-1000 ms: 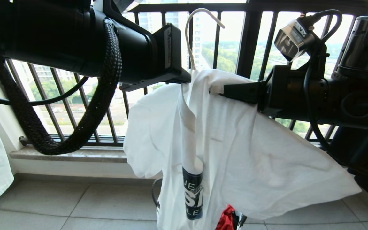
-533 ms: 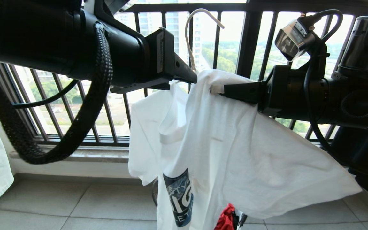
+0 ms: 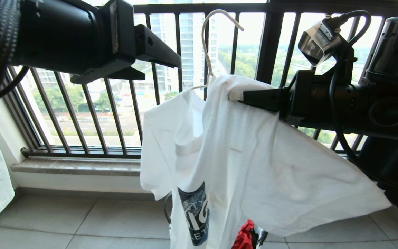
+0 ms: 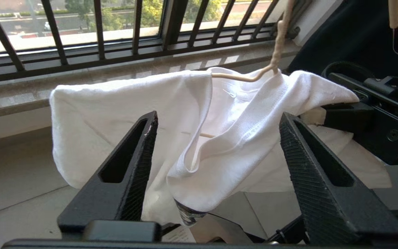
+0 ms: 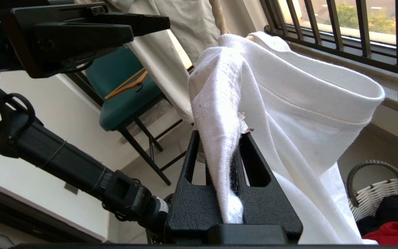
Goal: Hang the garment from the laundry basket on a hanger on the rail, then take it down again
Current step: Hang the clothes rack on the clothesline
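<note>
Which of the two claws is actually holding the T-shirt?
The right gripper, clamped on the white T-shirt beside the hanger. The left gripper is open, holding nothing.

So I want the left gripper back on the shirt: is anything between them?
Nothing visible: the open left gripper faces the T-shirt across bare air, while the right gripper pinches the shirt's other side.

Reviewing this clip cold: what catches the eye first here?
The white T-shirt dangling mid-frame on a thin cream hanger before the black window bars. The right hand is pinched shut on its shoulder fabric; the left hand stands open, clear of the cloth.
</note>
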